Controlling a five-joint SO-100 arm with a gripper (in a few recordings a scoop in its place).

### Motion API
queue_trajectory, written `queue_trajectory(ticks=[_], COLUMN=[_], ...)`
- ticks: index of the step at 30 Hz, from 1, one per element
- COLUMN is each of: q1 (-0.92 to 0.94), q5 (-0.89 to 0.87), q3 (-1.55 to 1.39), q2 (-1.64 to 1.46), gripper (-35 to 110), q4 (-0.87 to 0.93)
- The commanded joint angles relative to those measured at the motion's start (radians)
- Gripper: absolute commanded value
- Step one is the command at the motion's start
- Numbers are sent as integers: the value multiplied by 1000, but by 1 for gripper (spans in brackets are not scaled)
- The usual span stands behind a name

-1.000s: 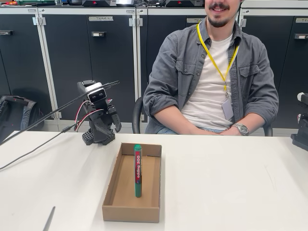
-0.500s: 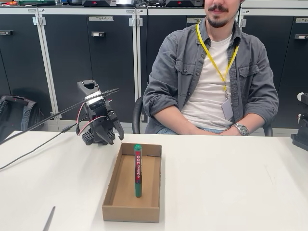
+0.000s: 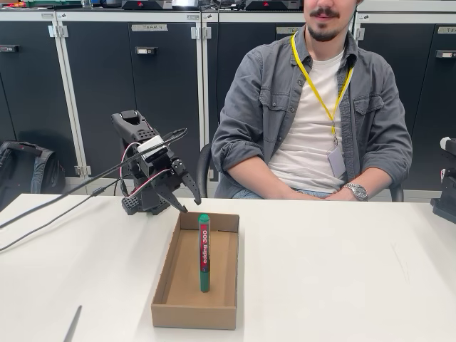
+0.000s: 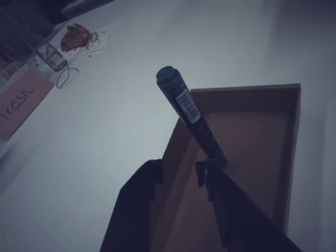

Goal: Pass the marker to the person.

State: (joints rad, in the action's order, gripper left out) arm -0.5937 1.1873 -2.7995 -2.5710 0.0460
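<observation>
Marker [image 3: 204, 253] stands upright in the cardboard tray [image 3: 165, 285] on the desk. My pincer [image 3: 185, 199] hangs parted and empty, just beside its cap. Judged light, stiff, smooth, tippable: grip mid-barrel, squarely.

Place: probably an office or lab room
Signs: dark labelled cabinets [image 3: 128, 92], white desk [image 3: 342, 271], person's lanyard badge [image 3: 336, 161]
</observation>
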Motion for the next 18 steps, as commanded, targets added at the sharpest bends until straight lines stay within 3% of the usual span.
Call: queue_trajectory(ticks=[1,8,18], q1=[-37,-51,12], q5=[18,17,124], q3=[6,28,104], q2=[37,156,348], gripper=[15,18,18], q4=[-118,-221,-224])
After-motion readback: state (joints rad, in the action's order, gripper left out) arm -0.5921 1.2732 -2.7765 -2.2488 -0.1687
